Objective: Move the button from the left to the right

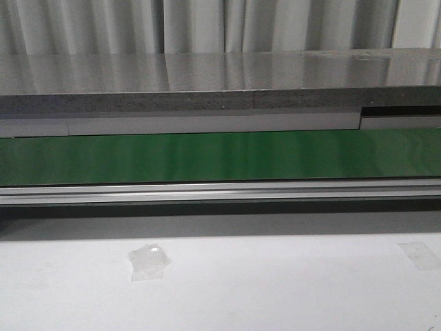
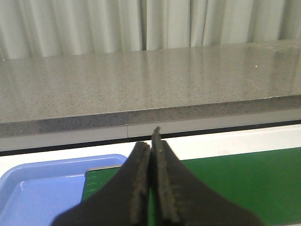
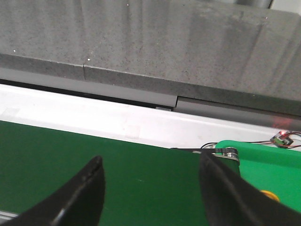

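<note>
The button is in view in the right wrist frame, in a green tray. My left gripper (image 2: 151, 139) is shut, its two black fingers pressed together with nothing between them. It hangs over the left end of the green conveyor belt (image 2: 244, 183), beside a blue tray (image 2: 37, 188) whose visible part holds nothing. My right gripper (image 3: 150, 160) is open with only bare belt (image 3: 56, 160) between its fingers. It hangs near the belt's right end. Neither gripper shows in the front view, where the belt (image 1: 220, 155) runs bare across the frame.
A grey stone counter (image 1: 207, 76) runs behind the belt, in front of curtains. A bright green tray sits beside the belt's right end, with the yellow button in it and a red circuit board (image 3: 283, 138) nearby. Tape pieces (image 1: 148, 262) lie on the white table.
</note>
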{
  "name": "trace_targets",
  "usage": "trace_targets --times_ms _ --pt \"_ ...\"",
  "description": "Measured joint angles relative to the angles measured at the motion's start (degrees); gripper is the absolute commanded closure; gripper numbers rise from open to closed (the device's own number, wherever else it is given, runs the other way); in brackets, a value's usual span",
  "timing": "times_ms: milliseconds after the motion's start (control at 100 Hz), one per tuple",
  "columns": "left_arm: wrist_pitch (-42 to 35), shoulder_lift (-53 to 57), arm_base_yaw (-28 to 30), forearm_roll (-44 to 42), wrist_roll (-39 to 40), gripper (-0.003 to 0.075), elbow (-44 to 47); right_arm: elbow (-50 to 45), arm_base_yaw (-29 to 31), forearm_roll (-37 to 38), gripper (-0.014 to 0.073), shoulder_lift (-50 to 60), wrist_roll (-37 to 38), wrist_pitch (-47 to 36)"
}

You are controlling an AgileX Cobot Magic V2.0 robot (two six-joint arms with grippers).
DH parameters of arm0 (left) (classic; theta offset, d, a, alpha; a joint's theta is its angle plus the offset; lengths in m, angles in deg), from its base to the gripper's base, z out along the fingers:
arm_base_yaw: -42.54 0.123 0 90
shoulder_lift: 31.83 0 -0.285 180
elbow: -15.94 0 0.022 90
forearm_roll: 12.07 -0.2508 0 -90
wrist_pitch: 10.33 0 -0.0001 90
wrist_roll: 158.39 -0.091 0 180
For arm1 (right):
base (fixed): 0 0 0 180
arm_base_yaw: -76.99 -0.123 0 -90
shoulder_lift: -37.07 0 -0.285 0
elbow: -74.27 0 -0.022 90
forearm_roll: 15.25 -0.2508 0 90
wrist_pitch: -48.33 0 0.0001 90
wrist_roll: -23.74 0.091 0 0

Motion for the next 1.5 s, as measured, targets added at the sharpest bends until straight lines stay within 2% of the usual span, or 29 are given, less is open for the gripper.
trace_targets --times_ms 340,590,690,970,1500 --pt "0.0 0.0 0.0 0.0 0.0 0.0740 0.0 -8.1 0.0 -2.2 0.0146 19.9 0.0 6.9" --pt "0.0 0.0 0.0 0.0 0.0 0.0740 0.0 -8.7 0.0 -2.4 0.0155 23.3 -0.1 9.4" --pt "0.0 0.0 0.0 0.0 0.0 0.0740 0.0 -8.7 0.0 -2.4 0.0234 23.3 -0.1 9.7" --pt "0.0 0.0 0.0 0.0 0.0 0.0740 0.0 -8.7 0.0 -2.4 0.0666 23.3 -0.1 10.0" --pt "0.0 0.0 0.0 0.0 0.0 0.0740 0.0 -8.7 0.0 -2.4 0.0662 23.3 -0.1 10.3"
